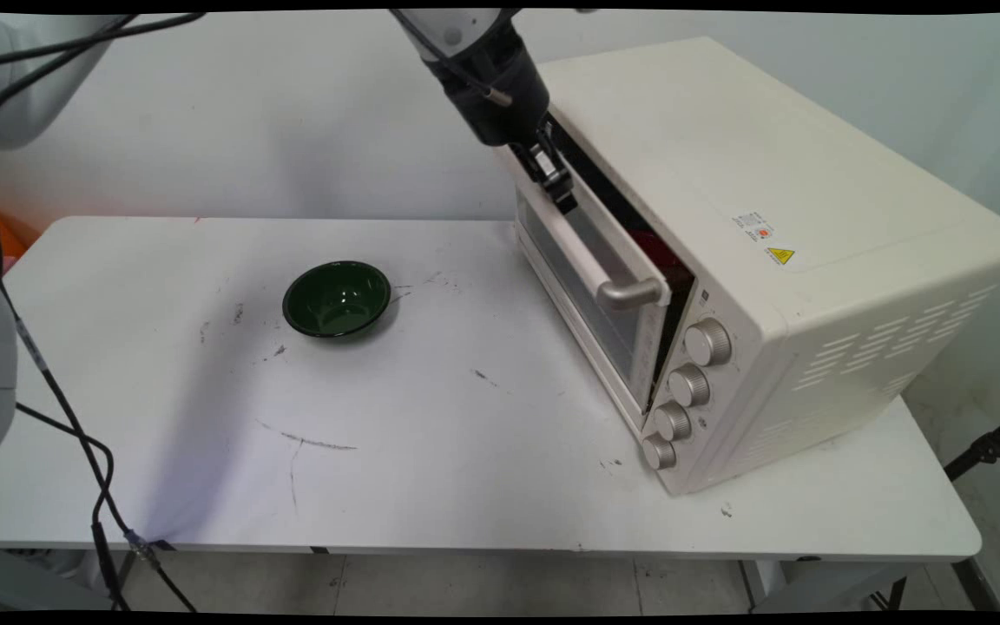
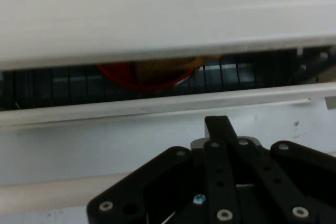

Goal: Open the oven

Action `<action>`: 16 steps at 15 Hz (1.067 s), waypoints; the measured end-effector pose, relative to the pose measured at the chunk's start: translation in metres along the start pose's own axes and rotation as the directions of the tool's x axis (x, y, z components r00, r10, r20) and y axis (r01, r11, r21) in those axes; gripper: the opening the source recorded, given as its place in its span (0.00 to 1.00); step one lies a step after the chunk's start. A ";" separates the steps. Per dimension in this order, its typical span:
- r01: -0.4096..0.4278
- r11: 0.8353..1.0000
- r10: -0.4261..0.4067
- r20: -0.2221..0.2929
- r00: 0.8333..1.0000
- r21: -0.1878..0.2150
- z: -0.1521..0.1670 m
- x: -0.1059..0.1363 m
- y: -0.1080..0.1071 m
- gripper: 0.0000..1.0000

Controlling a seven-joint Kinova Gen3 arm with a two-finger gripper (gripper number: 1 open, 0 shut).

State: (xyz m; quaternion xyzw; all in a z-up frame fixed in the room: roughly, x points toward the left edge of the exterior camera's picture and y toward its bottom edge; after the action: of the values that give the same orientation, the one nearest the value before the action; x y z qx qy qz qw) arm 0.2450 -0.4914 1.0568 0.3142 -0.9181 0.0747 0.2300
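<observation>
The gripper (image 1: 562,193), closed, touches the top edge of the ajar oven door (image 1: 591,295), far from the green bowl (image 1: 337,298).

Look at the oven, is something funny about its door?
Yes. The oven door is ajar at the top, not shut or fully open. The gripper is at that gap, by the handle. Through it, something red shows on the rack inside.
</observation>
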 end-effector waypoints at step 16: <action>-0.070 0.997 0.071 -0.038 0.997 0.030 -0.010 -0.085 0.009 0.00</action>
State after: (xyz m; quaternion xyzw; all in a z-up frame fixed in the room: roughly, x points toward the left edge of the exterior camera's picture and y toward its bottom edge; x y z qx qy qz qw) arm 0.3028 -0.4351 1.0258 0.2835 -0.9227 0.1021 0.2405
